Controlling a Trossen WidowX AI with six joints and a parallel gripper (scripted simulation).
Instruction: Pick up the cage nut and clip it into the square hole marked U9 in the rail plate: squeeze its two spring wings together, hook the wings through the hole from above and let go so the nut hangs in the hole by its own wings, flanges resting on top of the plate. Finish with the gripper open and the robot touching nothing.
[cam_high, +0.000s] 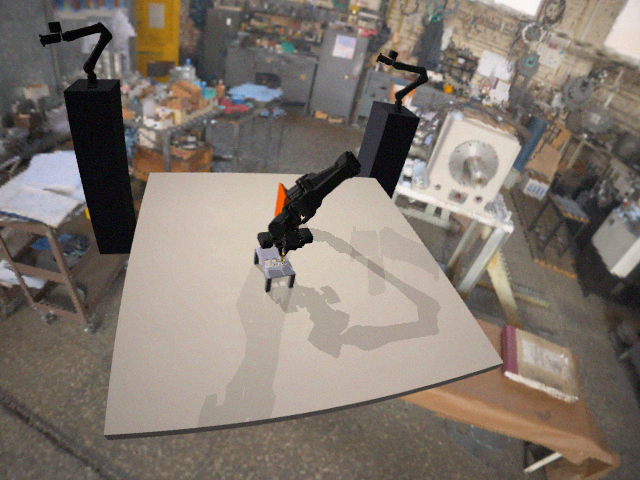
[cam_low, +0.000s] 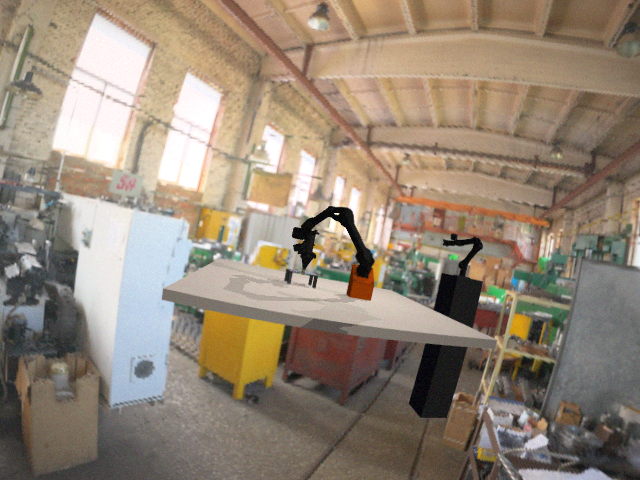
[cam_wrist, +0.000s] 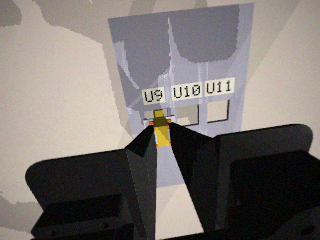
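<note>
The black two-finger gripper (cam_high: 282, 251) (cam_low: 305, 268) (cam_wrist: 161, 129) is pinching the small yellow and silver metal cage nut (cam_high: 282, 259) (cam_wrist: 162, 134). The nut sits right between the two fingertips, at the square hole marked U9. In the wrist view it covers part of that hole, and the holes marked U10 and U11 are to its right. How deep its wings go, one cannot tell. The flat, gray metal rail plate (cam_high: 269, 253) (cam_wrist: 145, 60) stands on short dark legs, under the gripper, on the big pale tabletop (cam_high: 196, 330) (cam_low: 413, 310).
</note>
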